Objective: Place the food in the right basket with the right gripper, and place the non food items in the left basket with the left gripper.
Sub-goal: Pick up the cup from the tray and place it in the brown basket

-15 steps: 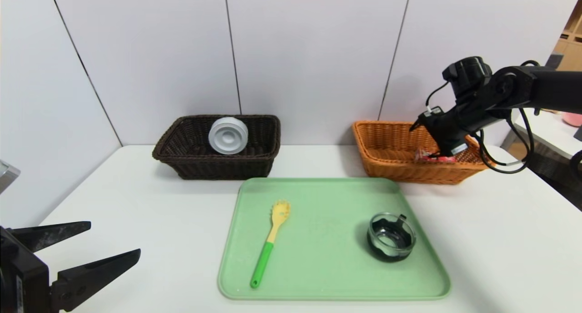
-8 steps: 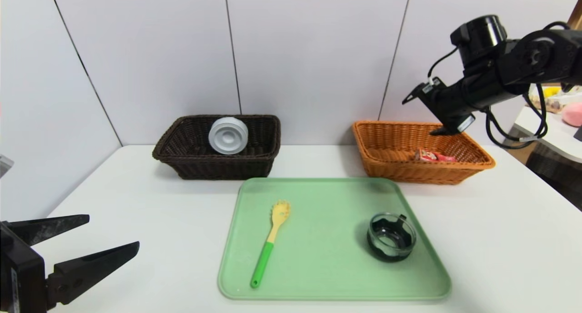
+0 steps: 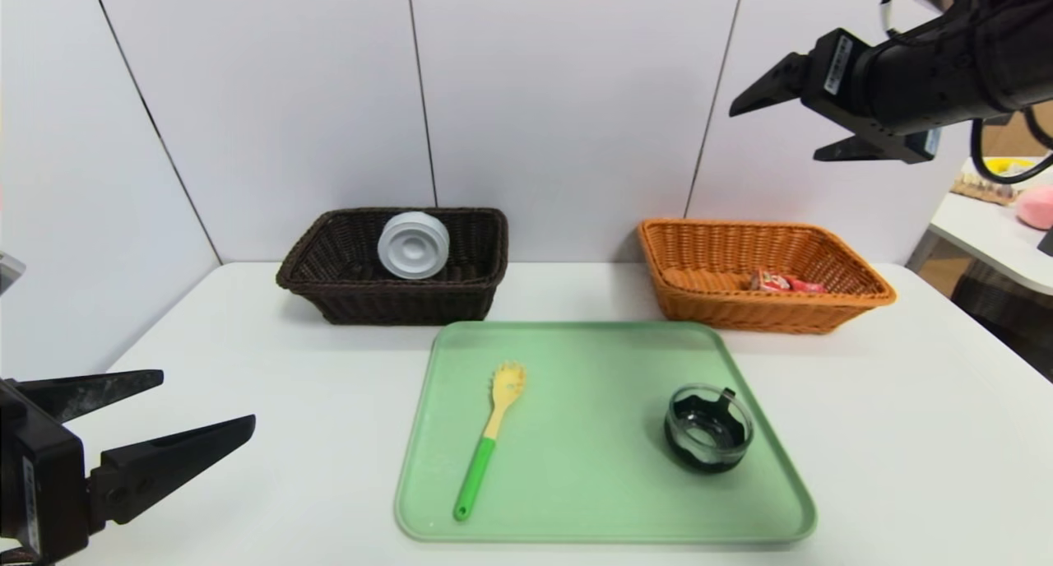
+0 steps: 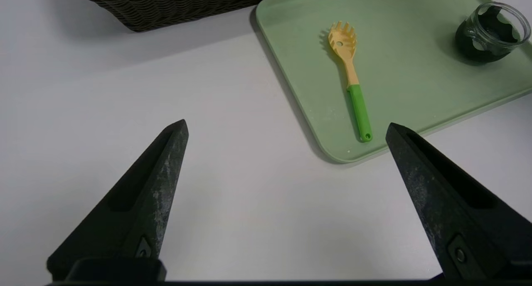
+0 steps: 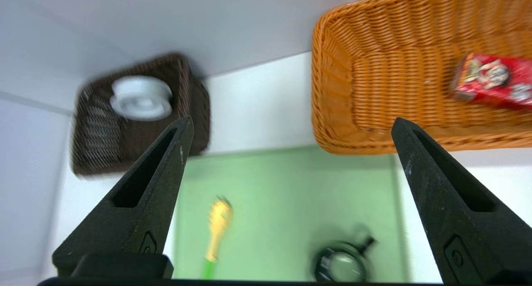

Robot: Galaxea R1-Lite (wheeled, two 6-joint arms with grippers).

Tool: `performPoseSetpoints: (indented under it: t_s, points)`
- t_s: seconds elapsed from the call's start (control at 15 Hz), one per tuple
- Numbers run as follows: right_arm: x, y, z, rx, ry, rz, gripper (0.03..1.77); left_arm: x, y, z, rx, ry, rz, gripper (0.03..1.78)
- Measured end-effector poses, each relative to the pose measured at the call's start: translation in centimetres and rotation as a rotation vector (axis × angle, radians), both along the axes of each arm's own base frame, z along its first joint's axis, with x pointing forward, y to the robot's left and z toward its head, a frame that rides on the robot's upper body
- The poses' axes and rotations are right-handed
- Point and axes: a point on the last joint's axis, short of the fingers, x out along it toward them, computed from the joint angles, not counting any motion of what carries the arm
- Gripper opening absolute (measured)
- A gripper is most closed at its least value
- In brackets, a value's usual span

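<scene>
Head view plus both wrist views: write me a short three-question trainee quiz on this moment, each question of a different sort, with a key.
1. True or false: the red snack packet lies in the orange basket.
2. Which non-food item is already in the dark basket? A) spaghetti fork B) glass cup C) white container
3. Fill in: the fork and cup rest on the green ____.

Key: 1 true. 2 C. 3 tray. Both the left gripper and right gripper are open and empty.

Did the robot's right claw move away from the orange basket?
Yes. The right gripper has risen from inside the orange basket to high above it, open.
</scene>
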Motion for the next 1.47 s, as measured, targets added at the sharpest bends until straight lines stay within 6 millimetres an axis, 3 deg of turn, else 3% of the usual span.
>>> performPoseSetpoints:
  t_s: [0.27,0.53,0.73,0.87,1.13,1.47]
  points:
    - [-4.2,-1.3,0.5,-0.265,0.037,0.142,1.67,0.0,0.0,0.1,0.011,-0.007,0.012,1.69]
    - [-5.6,-1.8,0.0,-0.393,0.036,0.223,1.69,-0.2,0.1,0.5,0.014,-0.006,0.013,1.69]
    - [-6.7,-2.1,-2.1,-0.453,0.117,0.265,1.69,-0.7,0.3,1.2,0.030,0.018,-0.003,1.69]
    - [-8.5,-2.7,-3.6,-0.514,0.166,0.278,1.69,-0.7,0.2,1.8,0.031,0.026,-0.019,1.69]
    - [-12.0,-5.8,-4.4,-0.537,0.195,0.143,1.69,0.0,-0.3,1.9,0.036,0.040,-0.030,1.69]
    - [-15.2,-9.2,-5.7,-0.502,0.168,-0.068,1.69,0.9,1.1,1.7,0.075,0.041,0.111,1.69]
